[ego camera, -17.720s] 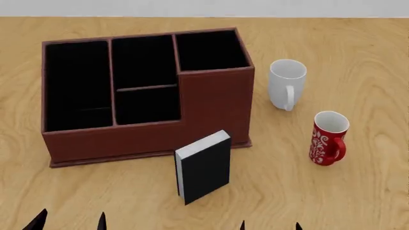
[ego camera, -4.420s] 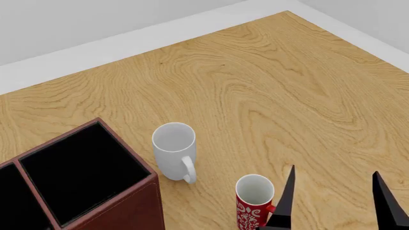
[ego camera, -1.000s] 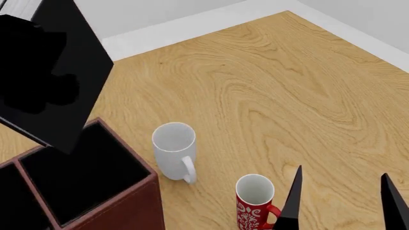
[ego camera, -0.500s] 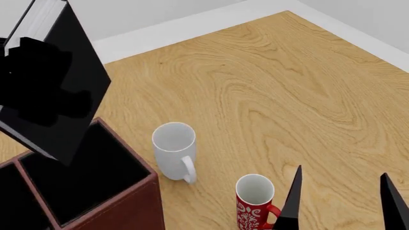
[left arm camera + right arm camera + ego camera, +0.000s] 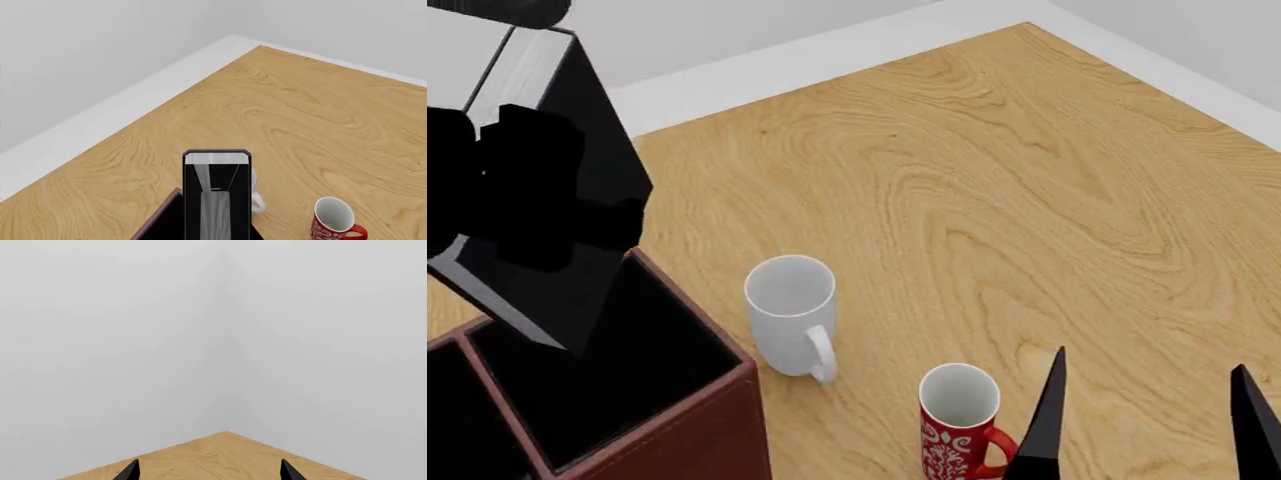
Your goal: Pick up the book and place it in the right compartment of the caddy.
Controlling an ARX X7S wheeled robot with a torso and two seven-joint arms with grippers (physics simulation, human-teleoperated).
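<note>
Holding the book [image 5: 554,190] clamped, the left end effector [image 5: 527,185] shows in the head view only as a dark blocky mass against the black cover, so finger spread cannot be read directly; a firm closed hold is inferred, since the book hangs clear of the desk [image 5: 988,180].

Change over the last second: the book has dropped lower and shifted slightly towards 3 o'clock in the head view. Its bottom corner now overlaps the far rim of the right compartment [image 5: 601,370], as it already did a second ago. The book is tilted, pale page edges facing 10 o'clock.

Left wrist view: book [image 5: 217,195] seen end-on, with the reddish wall of the caddy [image 5: 160,220] just beside its lower end. Whether the corner is already inside the mouth or only above it — cannot tell from these angles.

Meaning for the task: transport looks finished and insertion is beginning. The tilt probably needs squaring to the square mouth, or an edge may catch on the wall.

White mug [image 5: 790,315] stands just beside the caddy at 3 o'clock; red mug [image 5: 961,420] sits beyond it at 4 o'clock, both untouched.

Right end effector [image 5: 1148,420] hangs idle near the red mug, fingers spread apart, nothing held.
</note>
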